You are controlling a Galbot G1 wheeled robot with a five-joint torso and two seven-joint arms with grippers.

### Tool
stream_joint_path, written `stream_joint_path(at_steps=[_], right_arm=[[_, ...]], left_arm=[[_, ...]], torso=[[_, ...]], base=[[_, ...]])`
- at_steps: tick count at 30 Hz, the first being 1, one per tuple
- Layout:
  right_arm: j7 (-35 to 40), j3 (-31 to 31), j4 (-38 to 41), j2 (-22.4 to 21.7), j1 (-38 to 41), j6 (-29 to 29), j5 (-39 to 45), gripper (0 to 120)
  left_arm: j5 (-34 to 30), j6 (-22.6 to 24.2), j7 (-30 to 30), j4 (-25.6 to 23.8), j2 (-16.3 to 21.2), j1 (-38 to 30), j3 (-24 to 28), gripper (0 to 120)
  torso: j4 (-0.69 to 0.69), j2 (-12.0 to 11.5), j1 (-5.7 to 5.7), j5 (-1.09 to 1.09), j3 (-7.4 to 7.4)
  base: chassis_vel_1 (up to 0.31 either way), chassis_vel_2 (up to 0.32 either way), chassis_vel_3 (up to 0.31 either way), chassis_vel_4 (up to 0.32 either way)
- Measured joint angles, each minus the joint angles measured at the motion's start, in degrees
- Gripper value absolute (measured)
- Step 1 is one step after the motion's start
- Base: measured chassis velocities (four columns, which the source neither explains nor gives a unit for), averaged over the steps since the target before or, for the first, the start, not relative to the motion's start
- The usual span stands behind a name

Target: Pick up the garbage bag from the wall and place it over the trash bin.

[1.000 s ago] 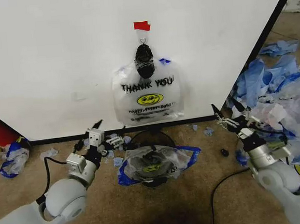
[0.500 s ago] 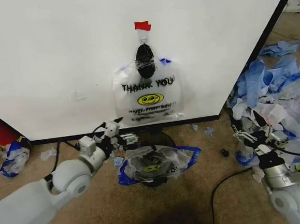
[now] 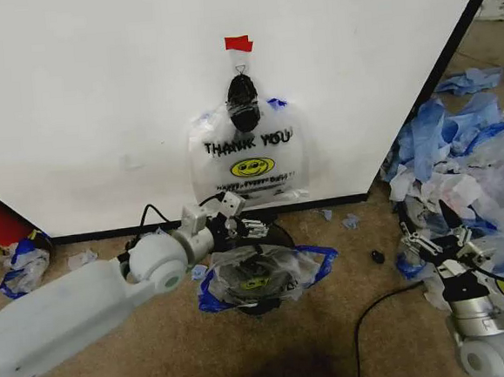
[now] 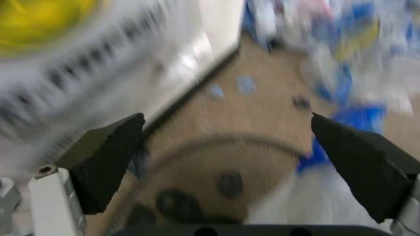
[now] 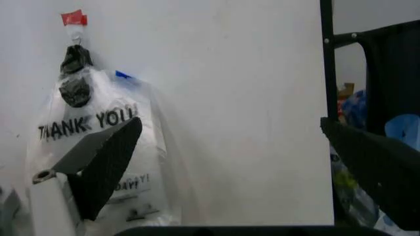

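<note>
Left claw: the left claw [image 3: 242,224] stands with fingers apart, empty, just below the hanging bag's bottom edge and above the rim of the trash bin [image 3: 277,233]; its wrist view looks down past spread dark fingertips [image 4: 108,157] at the bin mouth.
Right claw: the right claw [image 3: 434,231] is also spread and empty, held up at the robot's right above the blue-and-white bag scraps [image 3: 459,150].
Garbage bag: the garbage bag [image 3: 250,158] hangs on the wall [image 3: 96,96] from a hook under the red tape piece [image 3: 239,43], its handles bunched into a dark knot; it sits directly above the bin.
Bin: already draped with another clear, blue-handled bag [image 3: 259,275].
Handling: judged very light, limp, thin and slippery; it will crumple and could tear if yanked.
Where to hold: probably the gathered handles near the hook, lifting up off it, or a pinched fold of the lower film.
Change: half a second back the left claw was further to the robot's left, short of the bin; the right claw has dropped lower. The bag has not moved.
</note>
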Motion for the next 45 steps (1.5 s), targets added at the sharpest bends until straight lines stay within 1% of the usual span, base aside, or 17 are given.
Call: stream_joint_path(at_steps=[3, 6, 7, 11, 13, 17, 20, 21, 25, 29, 30, 34, 35, 36, 41, 42, 45], right_arm=[[-0.1, 0.2, -0.4, -0.5, 0.0, 0.3, 0.3, 100], [-0.4, 0.1, -0.9, -0.6, -0.2, 0.7, 0.5, 100], [-0.4, 0.1, -0.9, -0.6, -0.2, 0.7, 0.5, 100], [-1.6, -1.0, -2.4, -0.6, -0.5, 1.7, 0.4, 100], [-2.0, -1.7, -3.0, -0.5, -0.6, 2.1, 0.4, 100], [-2.1, -2.3, -3.6, -0.5, -0.5, 2.4, 0.4, 100], [-2.1, -2.7, -4.1, -0.8, -0.3, 2.6, 0.4, 100], [-2.1, -2.7, -4.1, -0.8, -0.3, 2.6, 0.4, 100], [-2.1, -3.0, -4.6, -1.1, -0.2, 2.8, 0.5, 100], [-2.1, -3.3, -5.0, -1.1, -0.2, 3.0, 0.6, 100], [-2.1, -3.4, -5.2, -1.1, -0.2, 3.2, 0.6, 100], [-2.1, -4.1, -5.6, -1.1, -0.2, 3.5, 0.5, 100], [-2.1, -4.1, -5.6, -1.1, -0.2, 3.5, 0.5, 100], [-2.1, -4.2, -5.6, -1.1, -0.2, 3.6, 0.5, 100], [-2.1, -4.9, -5.7, -1.0, -0.3, 4.0, 0.3, 100], [-2.1, -4.9, -5.7, -1.0, -0.3, 4.0, 0.3, 100], [-2.2, -5.2, -6.0, -0.9, -0.6, 4.4, 0.2, 100]], left_arm=[[-0.2, 0.8, 0.4, 2.9, -1.7, -2.7, 5.3, 100], [-0.1, 1.0, 0.5, 5.9, -3.5, -4.3, 7.2, 100], [-0.1, 1.0, 0.5, 5.9, -3.5, -4.3, 7.2, 100], [0.0, 0.9, 0.4, 10.4, -6.2, -6.3, 7.7, 100], [0.0, 0.8, 0.4, 12.0, -7.0, -7.1, 8.0, 100], [0.4, 0.4, 0.4, 13.8, -7.3, -7.7, 8.5, 100], [2.3, -0.7, 0.9, 16.2, -7.5, -7.7, 9.2, 100], [2.3, -0.7, 0.9, 16.2, -7.5, -7.7, 9.2, 100], [3.7, -1.0, 1.7, 18.7, -7.8, -7.7, 9.6, 100], [4.6, -0.9, 2.0, 19.1, -7.5, -7.7, 10.3, 100], [4.8, -0.8, 2.0, 19.1, -7.4, -7.7, 10.5, 98], [5.6, -0.3, 2.1, 18.8, -7.3, -7.3, 11.0, 81], [5.6, -0.3, 2.1, 18.8, -7.3, -7.3, 11.0, 81], [5.7, -0.3, 2.2, 18.8, -7.4, -7.3, 11.0, 77], [5.9, 0.6, 2.2, 19.2, -7.4, -7.7, 12.0, 55], [5.9, 0.6, 2.2, 19.2, -7.4, -7.7, 12.0, 55], [5.9, 0.9, 2.3, 19.1, -7.1, -8.1, 12.5, 42]], torso=[[0.00, 0.0, 0.00, -0.04, 0.00], [0.00, 0.0, 0.00, -0.03, 0.00], [0.00, 0.0, 0.00, -0.03, 0.00], [-0.02, 0.0, 0.00, -0.02, 0.00], [-0.02, 0.0, 0.00, -0.01, 0.00], [-0.01, 0.0, 0.00, -0.02, 0.00], [0.00, 0.0, 0.00, -0.03, 0.00], [0.00, 0.0, 0.00, -0.03, 0.00], [0.00, 0.0, 0.00, -0.03, 0.00], [-0.01, 0.0, 0.00, -0.03, 0.00], [0.00, 0.0, 0.00, -0.03, 0.00], [0.00, 0.0, 0.00, -0.03, 0.00], [0.00, 0.0, 0.00, -0.03, 0.00], [-0.01, 0.0, 0.00, -0.03, 0.00], [-0.01, 0.0, 0.00, -0.02, 0.00], [-0.01, 0.0, 0.00, -0.02, 0.00], [-0.01, 0.0, 0.00, -0.03, 0.00]], base=[[0.000, 0.000, 0.000, 0.000], [0.000, 0.000, 0.000, 0.000], [0.000, 0.000, 0.000, 0.000], [0.000, 0.000, 0.000, 0.000], [0.000, 0.000, 0.000, 0.000], [0.000, 0.000, 0.000, 0.000], [0.000, 0.000, 0.000, 0.000], [0.000, 0.000, 0.000, 0.000], [0.000, 0.000, 0.000, 0.000], [0.000, 0.000, 0.000, 0.000], [0.000, 0.000, 0.000, 0.000], [0.000, 0.000, 0.000, 0.000], [0.000, 0.000, 0.000, 0.000], [0.000, 0.000, 0.000, 0.000], [0.000, 0.000, 0.000, 0.000], [0.000, 0.000, 0.000, 0.000], [0.000, 0.000, 0.000, 0.000]])
